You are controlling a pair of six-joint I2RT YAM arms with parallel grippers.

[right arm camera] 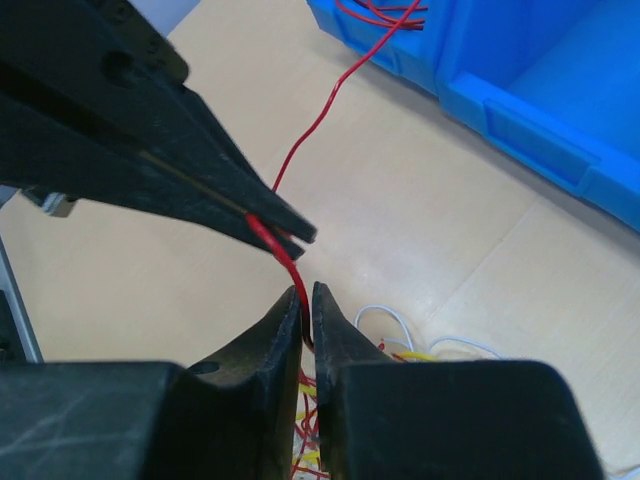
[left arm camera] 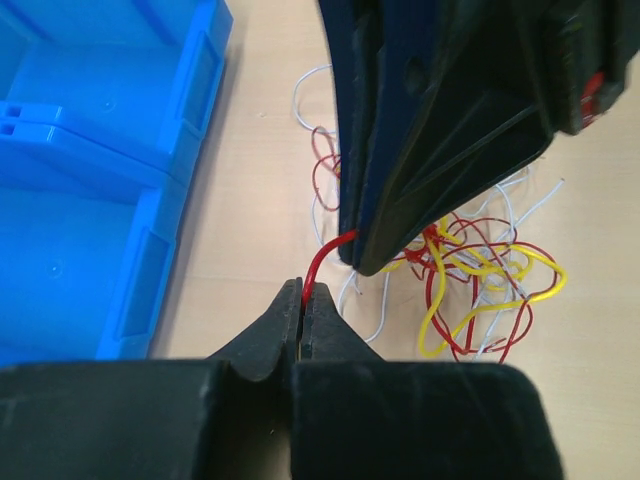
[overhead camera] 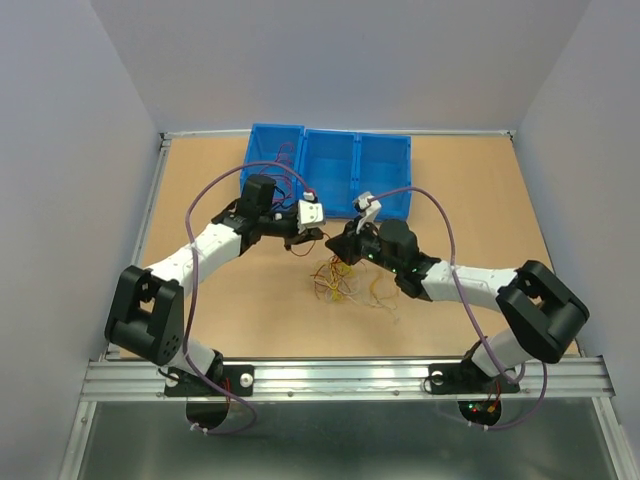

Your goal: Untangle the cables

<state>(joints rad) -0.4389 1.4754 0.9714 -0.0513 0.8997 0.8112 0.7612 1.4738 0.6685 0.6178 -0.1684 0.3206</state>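
Note:
The cables (overhead camera: 345, 283) lie as a tangle of thin red, yellow and white wires on the table between the arms, also seen in the left wrist view (left arm camera: 480, 280). My left gripper (left arm camera: 303, 291) is shut on one red cable (left arm camera: 320, 258) just above the tangle. My right gripper (right arm camera: 306, 290) is starting to open around the same red cable (right arm camera: 290, 265), a finger's width from the left gripper's tips (right arm camera: 280, 225). In the top view the left gripper (overhead camera: 318, 237) and the right gripper (overhead camera: 338, 248) almost touch. The cable's far end trails toward the blue bin (right arm camera: 330, 100).
Blue bins (overhead camera: 330, 135) stand side by side at the back of the table; one near corner holds more red wires (right arm camera: 385, 12). A bin wall (left arm camera: 150, 270) is close on the left of the left gripper. Grey walls enclose the table.

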